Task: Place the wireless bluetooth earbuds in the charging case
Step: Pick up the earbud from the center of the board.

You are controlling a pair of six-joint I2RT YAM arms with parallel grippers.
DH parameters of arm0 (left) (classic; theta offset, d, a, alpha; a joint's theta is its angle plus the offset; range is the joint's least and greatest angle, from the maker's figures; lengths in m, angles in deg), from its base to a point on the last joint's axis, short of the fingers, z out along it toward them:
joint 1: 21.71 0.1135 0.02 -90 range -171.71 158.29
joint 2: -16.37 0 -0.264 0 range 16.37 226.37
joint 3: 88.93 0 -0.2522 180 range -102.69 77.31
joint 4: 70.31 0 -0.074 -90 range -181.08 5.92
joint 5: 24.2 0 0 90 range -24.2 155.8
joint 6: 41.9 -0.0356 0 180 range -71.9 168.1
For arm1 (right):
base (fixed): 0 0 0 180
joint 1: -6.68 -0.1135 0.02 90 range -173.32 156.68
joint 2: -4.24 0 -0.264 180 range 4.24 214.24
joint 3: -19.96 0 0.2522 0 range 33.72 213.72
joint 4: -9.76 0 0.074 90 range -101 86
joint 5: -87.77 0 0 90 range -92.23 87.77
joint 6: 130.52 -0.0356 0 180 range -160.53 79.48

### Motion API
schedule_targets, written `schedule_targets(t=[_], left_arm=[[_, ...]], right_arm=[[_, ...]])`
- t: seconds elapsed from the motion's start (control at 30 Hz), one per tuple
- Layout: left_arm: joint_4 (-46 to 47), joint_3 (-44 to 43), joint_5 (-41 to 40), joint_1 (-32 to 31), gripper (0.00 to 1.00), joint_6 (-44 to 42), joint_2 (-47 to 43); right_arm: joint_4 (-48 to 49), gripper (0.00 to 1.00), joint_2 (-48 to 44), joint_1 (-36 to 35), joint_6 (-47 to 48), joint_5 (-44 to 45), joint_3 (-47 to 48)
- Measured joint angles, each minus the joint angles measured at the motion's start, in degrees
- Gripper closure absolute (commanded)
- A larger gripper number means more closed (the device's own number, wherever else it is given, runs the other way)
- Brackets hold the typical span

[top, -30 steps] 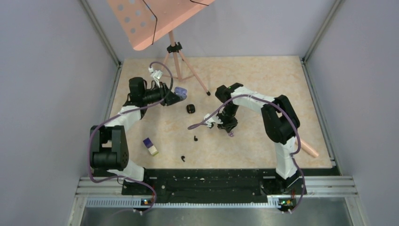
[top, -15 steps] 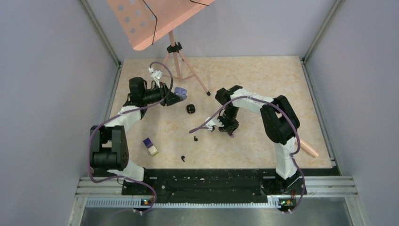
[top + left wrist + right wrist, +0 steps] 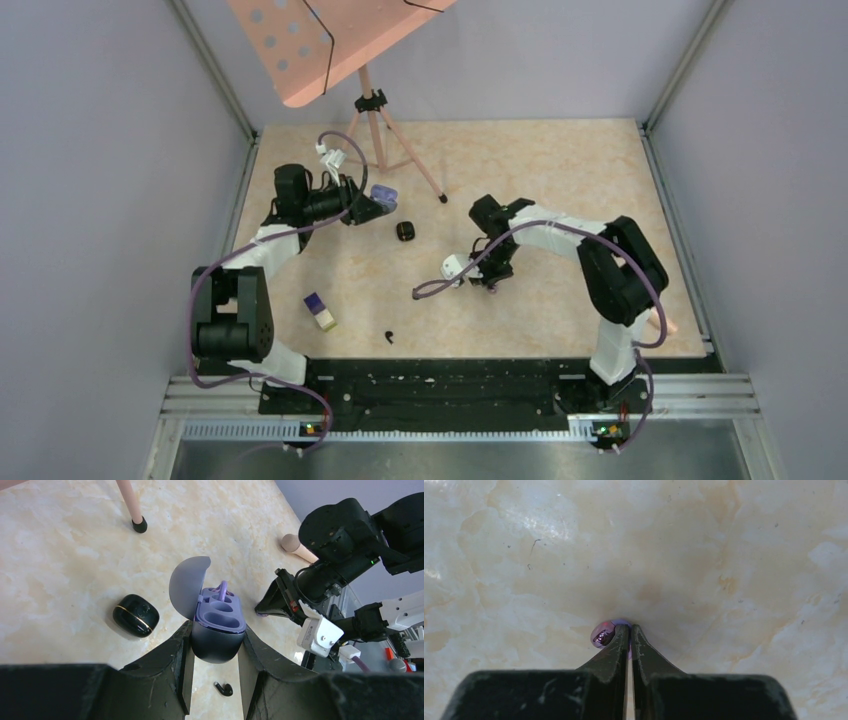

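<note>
My left gripper [image 3: 216, 629] is shut on the open purple charging case [image 3: 218, 630] and holds it above the table, lid up. One pale purple earbud [image 3: 223, 587] stands in its far slot; the near slot is empty. The case also shows in the top view [image 3: 383, 194]. My right gripper [image 3: 630, 629] is shut on the other pale purple earbud [image 3: 605, 633] right at the table surface, mid-table in the top view [image 3: 490, 284]. One black earbud [image 3: 390, 337] lies near the front edge. Another black earbud [image 3: 224, 689] shows below the held case in the left wrist view.
A shut black case [image 3: 404, 231] lies right of the left gripper, also in the left wrist view [image 3: 135, 615]. A purple-and-cream block [image 3: 320, 311] lies front left. A pink music stand [image 3: 372, 105] stands at the back, one foot [image 3: 441, 198] near the middle. A pink rod [image 3: 660, 318] lies at the right edge.
The right arm's elbow has swung right and toward the near edge, and its wrist has turned. Its fingertips stay at about the same spot. The left arm has not moved.
</note>
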Motion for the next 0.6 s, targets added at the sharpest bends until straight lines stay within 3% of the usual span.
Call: schedule_targets(t=[0.27,0.6], left_arm=[[1.77,0.00,-0.17,-1.81,1.00,1.42,0.09],[11.32,-1.66,-2.34,-9.66,1.00,5.95,2.89]], right_arm=[[10.80,1.00,-6.12,3.06,-18.21,-1.09,-3.41],[34.97,1.00,-25.77,4.15,-44.78,7.61,-2.45]])
